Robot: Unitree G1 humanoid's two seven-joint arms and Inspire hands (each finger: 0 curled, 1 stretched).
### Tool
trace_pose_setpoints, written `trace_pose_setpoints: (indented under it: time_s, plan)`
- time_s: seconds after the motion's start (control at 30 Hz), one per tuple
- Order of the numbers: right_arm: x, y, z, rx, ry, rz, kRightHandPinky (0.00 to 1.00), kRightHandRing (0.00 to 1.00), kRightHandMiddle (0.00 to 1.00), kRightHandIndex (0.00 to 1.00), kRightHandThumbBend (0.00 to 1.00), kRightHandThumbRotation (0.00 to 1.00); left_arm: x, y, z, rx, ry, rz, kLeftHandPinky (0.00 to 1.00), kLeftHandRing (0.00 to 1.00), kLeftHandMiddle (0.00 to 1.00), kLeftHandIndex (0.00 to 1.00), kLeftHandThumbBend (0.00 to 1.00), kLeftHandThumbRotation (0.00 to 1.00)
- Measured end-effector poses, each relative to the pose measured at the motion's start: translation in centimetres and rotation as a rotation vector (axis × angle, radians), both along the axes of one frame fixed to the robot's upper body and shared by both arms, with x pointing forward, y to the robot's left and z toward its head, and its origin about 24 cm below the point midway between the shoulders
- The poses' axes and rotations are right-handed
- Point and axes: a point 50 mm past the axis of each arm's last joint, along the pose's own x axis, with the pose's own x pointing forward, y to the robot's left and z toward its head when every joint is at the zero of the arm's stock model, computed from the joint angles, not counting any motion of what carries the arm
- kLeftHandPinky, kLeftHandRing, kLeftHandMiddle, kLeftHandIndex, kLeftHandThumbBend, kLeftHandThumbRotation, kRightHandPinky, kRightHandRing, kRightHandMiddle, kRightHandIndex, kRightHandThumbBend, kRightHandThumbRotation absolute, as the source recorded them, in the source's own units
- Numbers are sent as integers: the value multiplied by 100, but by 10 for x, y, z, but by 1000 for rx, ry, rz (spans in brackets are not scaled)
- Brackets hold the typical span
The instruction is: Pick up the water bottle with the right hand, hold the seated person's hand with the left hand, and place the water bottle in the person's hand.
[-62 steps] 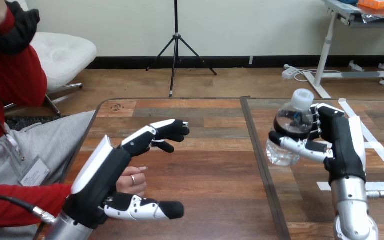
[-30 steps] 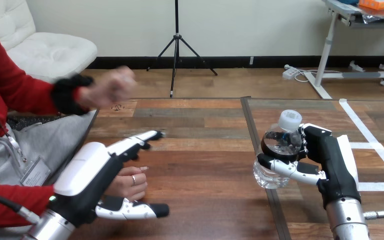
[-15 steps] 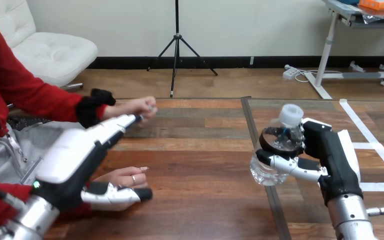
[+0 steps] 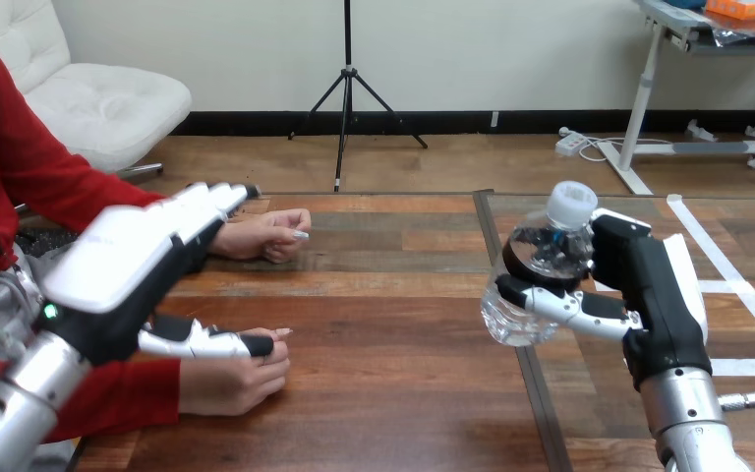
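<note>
Your right hand has the water bottle, left hand stretched flat

Its fingers are curled round the tilted water bottle, cap uppermost. Your left hand points straight fingers toward the person's far hand; its thumb hovers above the person's near hand, which rests on the tabletop.

A wooden desk of brown planks spreads across the view. A dark seam crosses it from 12 o'clock towards 6 o'clock. White tape strips lie on it at 3 o'clock.
</note>
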Motion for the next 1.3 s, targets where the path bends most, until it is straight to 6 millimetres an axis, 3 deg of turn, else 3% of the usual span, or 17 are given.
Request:
trace_pose_setpoints:
  time_s: [0.3, 0.8, 1.3]
  plan:
    - [0, 3, 2, -4, 0, 16, 37, 42, 46, 48, 78, 0, 7, 6, 10, 52, -15, 2, 88, 95, 96, 97, 100, 63]
    - [-1, 4, 2, -7, 8, 25, 38, 43, 48, 48, 78, 0, 10, 15, 6, 255, 90, 1, 99, 99, 100, 100, 100, 70]
    - [-2, 5, 4, -8, 3, 32, 36, 42, 47, 47, 81, 0, 14, 27, 5, 458, 292, 4, 100, 100, 100, 100, 100, 62]
